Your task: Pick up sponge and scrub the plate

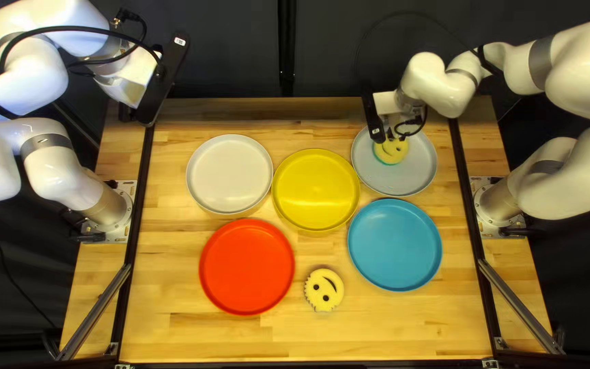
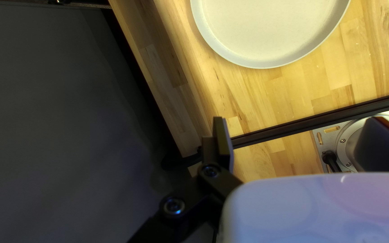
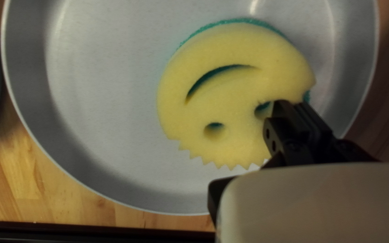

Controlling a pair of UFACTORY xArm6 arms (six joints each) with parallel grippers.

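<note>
My right gripper (image 1: 395,137) is low over the grey plate (image 1: 420,164), holding the yellow smiley sponge (image 1: 391,153) with its teal backing. In the right wrist view my gripper (image 3: 295,107) pinches the edge of the sponge (image 3: 221,96) beside one eye hole; the rest lies over the grey plate (image 3: 104,103). Whether all its underside touches the plate is unclear. My left gripper (image 1: 160,82) is raised beyond the table's far left corner. In the left wrist view my gripper (image 2: 299,130) has its fingers wide apart, holding nothing.
A second smiley sponge (image 1: 324,290) lies between the red plate (image 1: 246,267) and blue plate (image 1: 395,244). The yellow plate (image 1: 316,190) stands beside the grey one, the white plate (image 1: 229,173) further left. Dark rails (image 1: 142,184) line the work area's sides.
</note>
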